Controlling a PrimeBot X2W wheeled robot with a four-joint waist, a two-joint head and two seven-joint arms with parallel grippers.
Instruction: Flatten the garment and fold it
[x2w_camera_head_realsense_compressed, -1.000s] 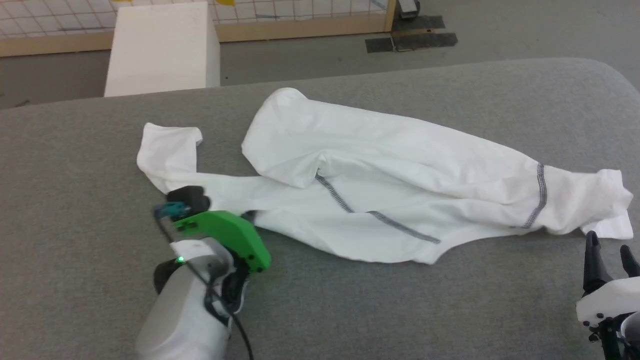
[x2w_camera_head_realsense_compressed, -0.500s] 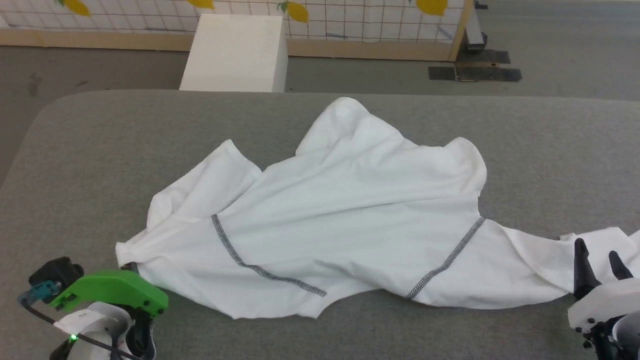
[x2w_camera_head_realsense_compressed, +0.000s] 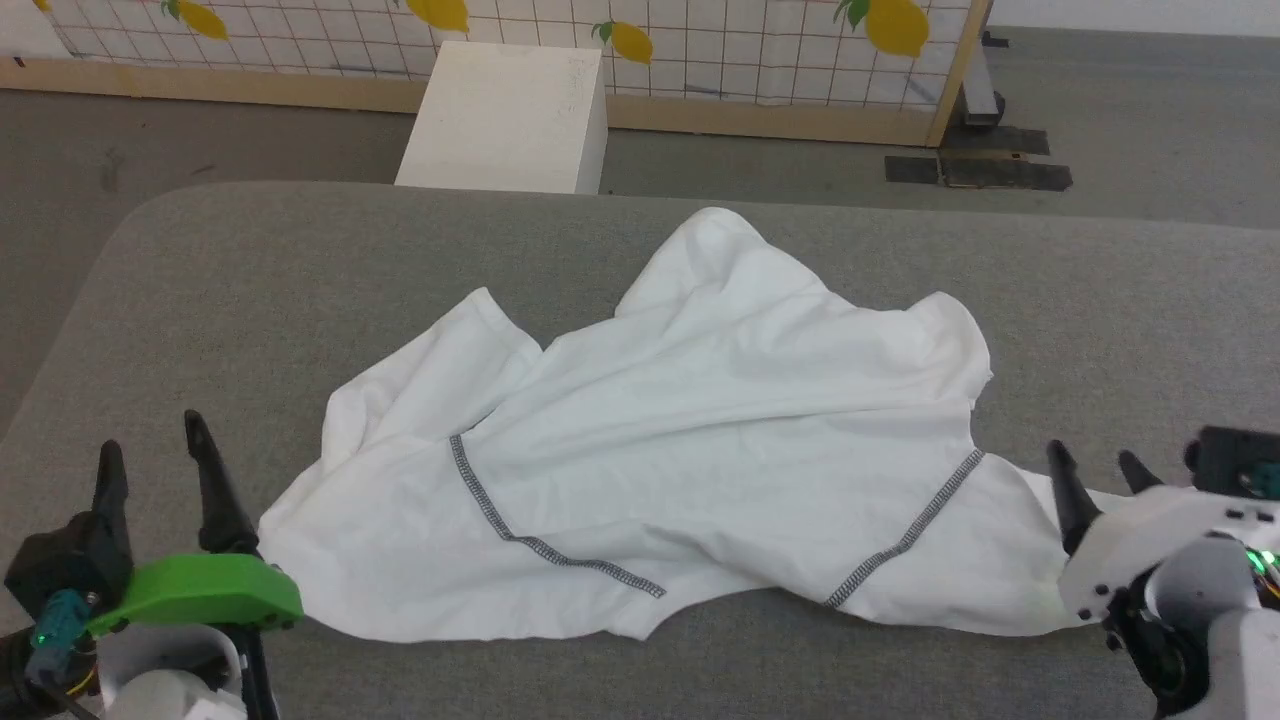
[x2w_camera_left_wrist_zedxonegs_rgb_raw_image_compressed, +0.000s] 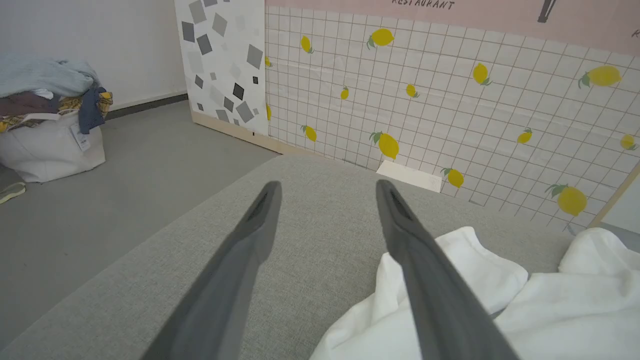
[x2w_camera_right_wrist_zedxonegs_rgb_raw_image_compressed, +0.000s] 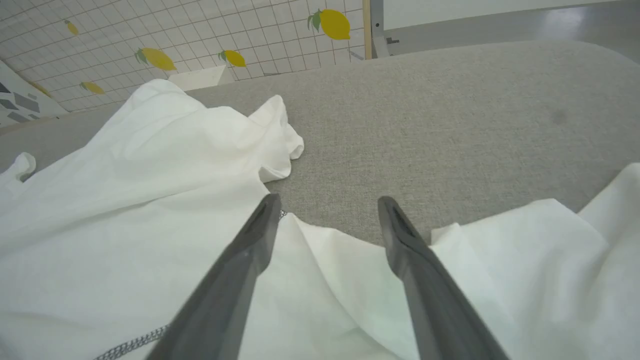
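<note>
While the white garment (x2w_camera_head_realsense_compressed: 700, 450) lies spread but rumpled across the middle of a grey padded bench (x2w_camera_head_realsense_compressed: 250, 260), both pairs of dark fingers stand wide apart and hold nothing.

From the head camera, the left fingers (x2w_camera_head_realsense_compressed: 215, 495) sit at the lower left, pointing away from the robot, just beside the garment's near left corner. The finger nearer the fabric hangs well above the bench and does not touch it. The left wrist camera shows those fingers (x2w_camera_left_wrist_zedxonegs_rgb_raw_image_compressed: 250, 240) open over bare bench, with the garment (x2w_camera_left_wrist_zedxonegs_rgb_raw_image_compressed: 500, 300) lying beneath and to the right of the right-hand finger.

The right fingers (x2w_camera_head_realsense_compressed: 1068, 500) sit at the lower right, over the garment's right end, where a narrow part trails toward the bench's right side. The right wrist camera shows them (x2w_camera_right_wrist_zedxonegs_rgb_raw_image_compressed: 252, 245) spread above the garment (x2w_camera_right_wrist_zedxonegs_rgb_raw_image_compressed: 125, 200), with white fabric under both and a wedge of bare bench beyond the tips.

Two dark zigzag stitch lines, one left (x2w_camera_head_realsense_compressed: 560, 560) and one right (x2w_camera_head_realsense_compressed: 910, 535), slant across the garment's near half.

Beyond the bench, a white box (x2w_camera_head_realsense_compressed: 510, 115) stands on the grey floor (x2w_camera_head_realsense_compressed: 200, 140), before a tiled panel printed with lemons (x2w_camera_head_realsense_compressed: 700, 50).
</note>
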